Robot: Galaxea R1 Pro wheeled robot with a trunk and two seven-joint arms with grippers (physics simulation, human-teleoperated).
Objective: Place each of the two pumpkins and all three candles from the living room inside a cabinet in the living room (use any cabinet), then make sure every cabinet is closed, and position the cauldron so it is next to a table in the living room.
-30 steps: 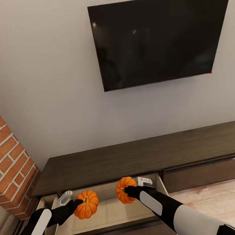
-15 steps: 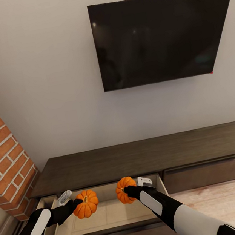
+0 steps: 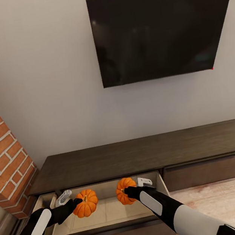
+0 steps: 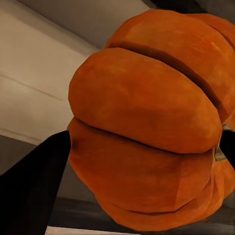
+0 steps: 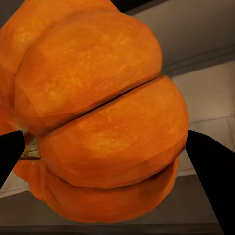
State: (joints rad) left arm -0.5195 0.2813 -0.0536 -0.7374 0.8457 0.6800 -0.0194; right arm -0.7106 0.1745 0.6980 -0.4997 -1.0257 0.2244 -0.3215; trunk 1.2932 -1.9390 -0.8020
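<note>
Evenly lit, soft and shadowless; faint glare spots on the dark television [image 3: 157, 34]; wide-angle stretch at edges; slightly soft render.

Grey wall [image 3: 48, 68], dark wall-mounted TV [image 3: 161, 33]. Brick column [image 3: 3, 152] at left. Pale wood floor [image 3: 230, 198].

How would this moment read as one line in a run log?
left gripper: shut on left pumpkin | right gripper: shut on right pumpkin | both over open cabinet drawer
</note>
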